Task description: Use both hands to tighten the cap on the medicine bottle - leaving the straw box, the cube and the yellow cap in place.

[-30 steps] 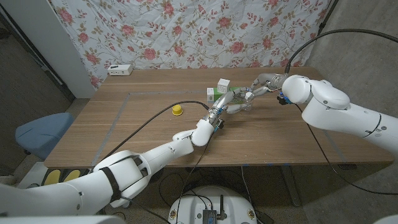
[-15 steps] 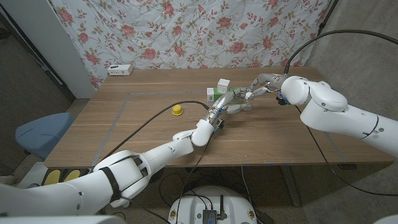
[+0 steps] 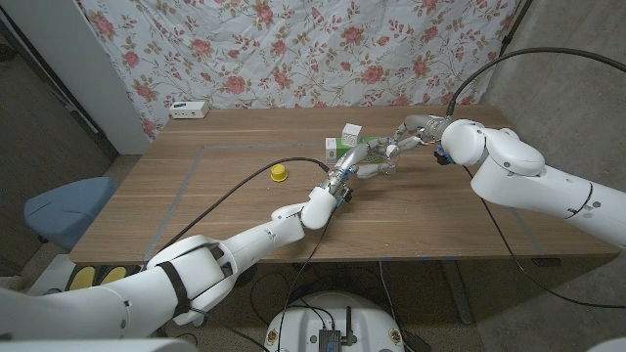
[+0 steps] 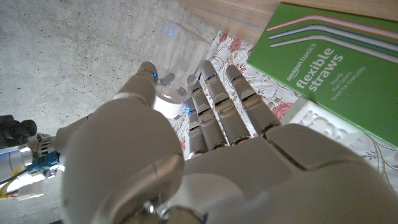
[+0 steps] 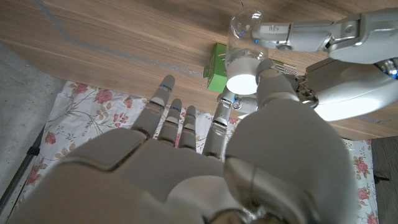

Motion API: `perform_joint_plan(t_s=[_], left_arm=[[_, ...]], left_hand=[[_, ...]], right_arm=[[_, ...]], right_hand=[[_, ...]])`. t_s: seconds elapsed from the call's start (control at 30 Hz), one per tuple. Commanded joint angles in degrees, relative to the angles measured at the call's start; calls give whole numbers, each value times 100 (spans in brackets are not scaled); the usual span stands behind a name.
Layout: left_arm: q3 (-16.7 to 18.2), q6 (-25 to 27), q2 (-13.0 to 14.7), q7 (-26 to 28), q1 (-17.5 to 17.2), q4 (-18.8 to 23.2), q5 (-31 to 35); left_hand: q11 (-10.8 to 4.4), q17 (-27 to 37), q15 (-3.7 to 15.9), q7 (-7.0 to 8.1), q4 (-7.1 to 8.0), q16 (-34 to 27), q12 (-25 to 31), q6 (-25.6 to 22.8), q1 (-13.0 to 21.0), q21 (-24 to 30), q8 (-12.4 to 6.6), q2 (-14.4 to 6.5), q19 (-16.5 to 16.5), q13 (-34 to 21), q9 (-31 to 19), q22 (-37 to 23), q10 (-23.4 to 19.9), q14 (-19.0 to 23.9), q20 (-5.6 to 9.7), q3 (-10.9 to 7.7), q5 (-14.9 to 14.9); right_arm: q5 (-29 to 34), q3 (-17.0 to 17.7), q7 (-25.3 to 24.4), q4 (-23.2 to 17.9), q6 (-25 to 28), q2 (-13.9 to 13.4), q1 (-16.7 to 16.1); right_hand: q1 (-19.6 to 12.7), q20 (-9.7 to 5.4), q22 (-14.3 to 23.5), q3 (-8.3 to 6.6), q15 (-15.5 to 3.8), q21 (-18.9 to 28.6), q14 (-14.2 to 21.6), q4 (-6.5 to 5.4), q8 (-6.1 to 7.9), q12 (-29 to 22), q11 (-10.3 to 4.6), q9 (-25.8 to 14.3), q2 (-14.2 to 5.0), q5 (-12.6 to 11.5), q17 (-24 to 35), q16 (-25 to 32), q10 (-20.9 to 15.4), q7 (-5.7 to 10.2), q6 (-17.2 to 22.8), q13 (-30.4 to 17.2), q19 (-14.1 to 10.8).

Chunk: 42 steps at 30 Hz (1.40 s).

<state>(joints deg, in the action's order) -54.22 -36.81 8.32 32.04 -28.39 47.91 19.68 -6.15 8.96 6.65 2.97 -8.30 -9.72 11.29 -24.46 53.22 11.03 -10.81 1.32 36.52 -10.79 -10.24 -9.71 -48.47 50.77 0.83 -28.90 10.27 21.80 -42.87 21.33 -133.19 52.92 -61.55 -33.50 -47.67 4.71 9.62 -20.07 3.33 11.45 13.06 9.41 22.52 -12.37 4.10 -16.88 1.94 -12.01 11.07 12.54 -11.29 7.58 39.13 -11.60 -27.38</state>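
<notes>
Head view: evenly lit, sharp; table in soft light with faint shadows.
Left wrist: left hand close and softly blurred; cap glares white.
Right wrist: cap blown out; right hand near, slightly out of focus.

Medicine bottle mid-table toward the far edge, between left hand and right hand; straw box just left, cube on top of it, yellow cap further left.
</notes>
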Motion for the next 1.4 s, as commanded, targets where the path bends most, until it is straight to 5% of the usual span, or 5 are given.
perform_joint_plan(t_s=[0.03, 0.3, 0.6, 1.4], left_arm=[[-7, 18, -23, 16, 16, -38, -13], [-22, 3, -53, 34, 39, -104, -19], [-42, -3, -62, 59, 62, -145, -10], [-37, -7, -13, 104, 39, -88, -5]], left_hand=[[-209, 25, 537, -5, 19, -16, 18, -78, 4, 14, -23, -70, 14, -22, -18, -12, -267, 13, -13, -15, 50], [-209, 24, 540, 1, 16, -15, 16, -85, 1, 12, -20, -69, 10, -22, -18, -12, -264, 17, -13, -19, 50], [-208, 26, 530, 9, 21, -20, 15, -84, -12, 9, -15, -75, 0, -22, -19, -12, -264, 34, -24, -23, 50], [-222, 25, 535, 17, 9, -17, 16, -95, -15, 9, -11, -70, -5, -22, -19, -13, -278, 43, -19, -34, 49]], right_arm=[[-82, 124, -95, 119, -133, 40, -92], [-243, 288, -308, 203, -245, 49, -250], [-520, 496, -591, 303, -386, 105, -419], [-926, 625, -1232, 448, -460, 293, -592]], right_hand=[[-57, -14, 7, -32, -14, -2, 57, 12, 68, -33, -4, -15, -4, 29, 26, 48, -51, -6, 102, -31, -62], [-73, -51, 8, -29, -65, 9, 126, -4, 105, -52, -12, -11, -17, 50, 34, 72, -145, -26, 182, -32, -128], [-70, 76, 9, 9, -133, 66, 226, -30, 183, -64, 13, 0, 2, 93, 43, 97, -286, -90, 348, -34, -388], [-57, -105, 9, 82, -278, 100, 527, -61, 389, -96, 24, -22, 25, 133, 61, 188, -612, -399, 742, -34, -777]])
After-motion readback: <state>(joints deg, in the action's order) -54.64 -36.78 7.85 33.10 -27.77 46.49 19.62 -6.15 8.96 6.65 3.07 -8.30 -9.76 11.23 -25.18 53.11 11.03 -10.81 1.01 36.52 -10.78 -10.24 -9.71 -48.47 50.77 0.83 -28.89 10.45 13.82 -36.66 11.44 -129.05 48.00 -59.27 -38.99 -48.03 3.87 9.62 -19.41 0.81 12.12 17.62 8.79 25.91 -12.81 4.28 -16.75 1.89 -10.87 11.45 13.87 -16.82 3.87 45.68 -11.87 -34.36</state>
